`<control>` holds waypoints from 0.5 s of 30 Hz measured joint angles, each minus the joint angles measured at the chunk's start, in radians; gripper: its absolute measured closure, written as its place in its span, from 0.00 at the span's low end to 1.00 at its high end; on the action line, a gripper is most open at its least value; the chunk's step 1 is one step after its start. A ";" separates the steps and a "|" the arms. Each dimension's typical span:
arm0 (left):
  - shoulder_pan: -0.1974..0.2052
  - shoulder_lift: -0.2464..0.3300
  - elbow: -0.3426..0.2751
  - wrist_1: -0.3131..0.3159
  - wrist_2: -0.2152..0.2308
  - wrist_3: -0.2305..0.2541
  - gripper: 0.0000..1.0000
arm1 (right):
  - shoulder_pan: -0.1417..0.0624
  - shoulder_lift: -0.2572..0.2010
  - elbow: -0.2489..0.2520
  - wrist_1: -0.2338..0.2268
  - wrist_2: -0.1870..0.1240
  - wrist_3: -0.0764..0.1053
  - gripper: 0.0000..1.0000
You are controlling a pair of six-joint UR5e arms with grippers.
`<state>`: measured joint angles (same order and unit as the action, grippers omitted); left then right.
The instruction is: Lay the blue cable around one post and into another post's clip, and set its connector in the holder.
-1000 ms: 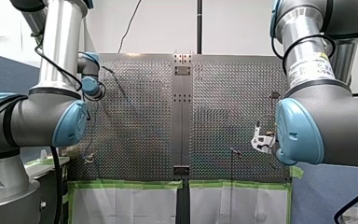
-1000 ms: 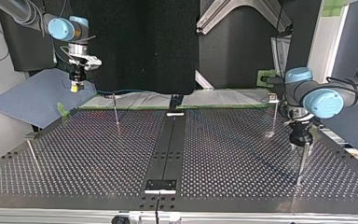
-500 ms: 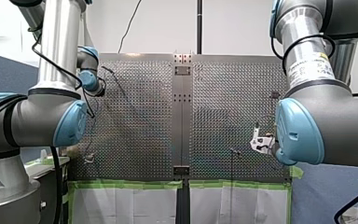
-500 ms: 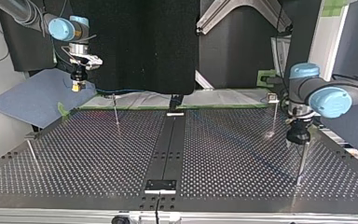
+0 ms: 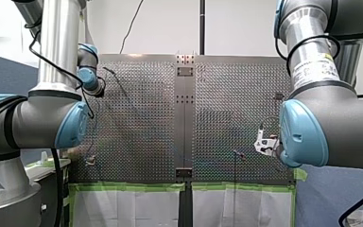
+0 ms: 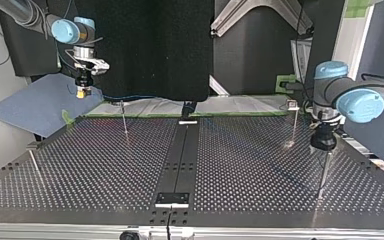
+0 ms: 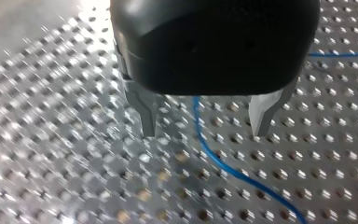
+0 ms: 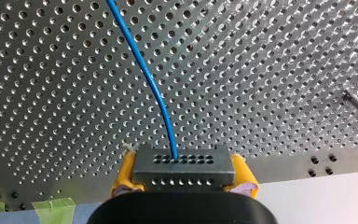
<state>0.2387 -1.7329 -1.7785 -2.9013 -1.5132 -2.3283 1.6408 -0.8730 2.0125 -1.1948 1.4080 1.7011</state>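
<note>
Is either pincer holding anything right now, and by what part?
My right pincer clamps the connector by its two ends; my left pincer is open, holding nothing.

Blue cable (image 8: pixel 142 70), grey connector (image 8: pixel 183 165), yellow pads (image 8: pixel 123 175), silver perforated table (image 6: pixel 105 160), green tape (image 5: pixel 127 187)

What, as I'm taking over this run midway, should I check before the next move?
1. Connector held: ok, clamped between the right gripper's yellow pads.
2. Left gripper open: ok, its fingers stand apart.
3. Blue cable lined up with the left gripper: ok, it runs under the gap, ungripped.
4. Cable around a post: cannot tell.
5. Connector seated: not ok, the right gripper has it.
</note>
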 joint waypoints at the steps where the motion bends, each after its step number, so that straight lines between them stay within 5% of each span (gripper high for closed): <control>1: 0.001 0.006 -0.001 -0.001 0.000 0.000 0.00 | 0.000 0.000 0.000 0.000 0.000 0.000 1.00; 15: 0.006 0.094 -0.030 -0.076 -0.003 0.065 0.00 | -0.003 0.000 0.001 0.003 -0.003 0.005 1.00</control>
<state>0.2449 -1.6394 -1.8090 -2.9776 -1.5167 -2.2634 1.6379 -0.8729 2.0132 -1.1919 1.4053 1.7057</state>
